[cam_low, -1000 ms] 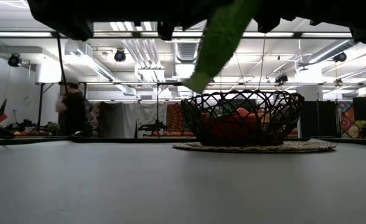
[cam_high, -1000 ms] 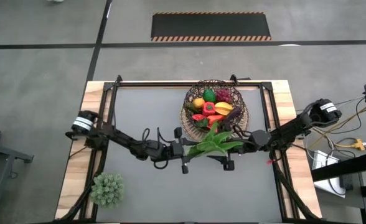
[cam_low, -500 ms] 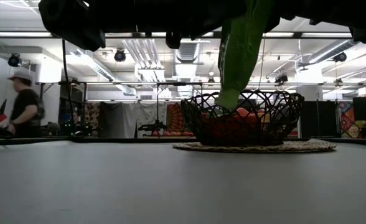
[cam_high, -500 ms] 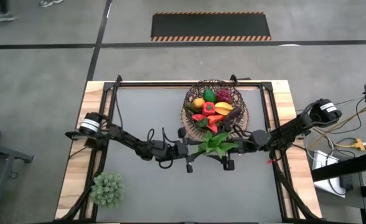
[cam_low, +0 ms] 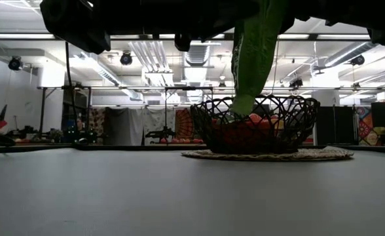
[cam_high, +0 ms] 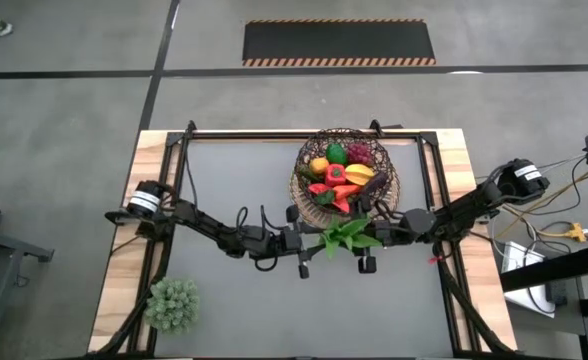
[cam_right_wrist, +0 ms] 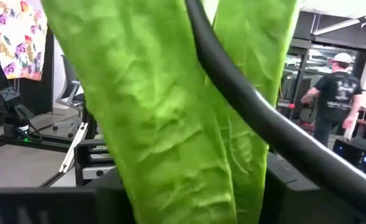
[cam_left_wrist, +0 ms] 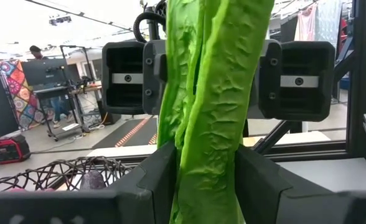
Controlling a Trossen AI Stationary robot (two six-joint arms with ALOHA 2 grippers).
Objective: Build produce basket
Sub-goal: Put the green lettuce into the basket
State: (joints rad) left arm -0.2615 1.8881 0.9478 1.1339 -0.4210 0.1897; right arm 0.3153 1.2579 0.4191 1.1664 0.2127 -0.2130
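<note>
- A grey concrete floor with a hazard-striped dark mat at the top of the high view surrounds a wood-edged desk [cam_high: 154, 300] with a dark grey top; in the low view an open workshop with ceiling lights lies behind it.
- At the lower left of the high view a pale bushy clump [cam_high: 172, 304] sits on the desk's grey top, inside the wooden edge, well apart from everything else.
- Left of centre, the left end effector [cam_high: 311, 243] reaches in from the left. In the left wrist view its fingers [cam_left_wrist: 152, 180] press on either side of a long green leafy stalk [cam_left_wrist: 211, 106], so it is closed on the stalk.
- At the centre of the high view the leafy stalk [cam_high: 349, 235] spans the gap between both arms, just below the basket and held above the desk.
- Above centre sits the basket [cam_high: 345, 175], a dark wire weave on a tan base, already filled with produce [cam_high: 342, 177]: red, orange, yellow, purple and green pieces.
- Right of centre, the right end effector [cam_high: 376, 238] meets the stalk from the right; in the right wrist view the leaf fills the space between its fingers, so it appears narrowed onto it too.
- The step looks like a handover or two-handed carry. To do it well, one grip should stay firm until the other is secure. Then the stalk should be lifted clear of the rim and lowered gently, so the piled produce is not knocked out.
</note>
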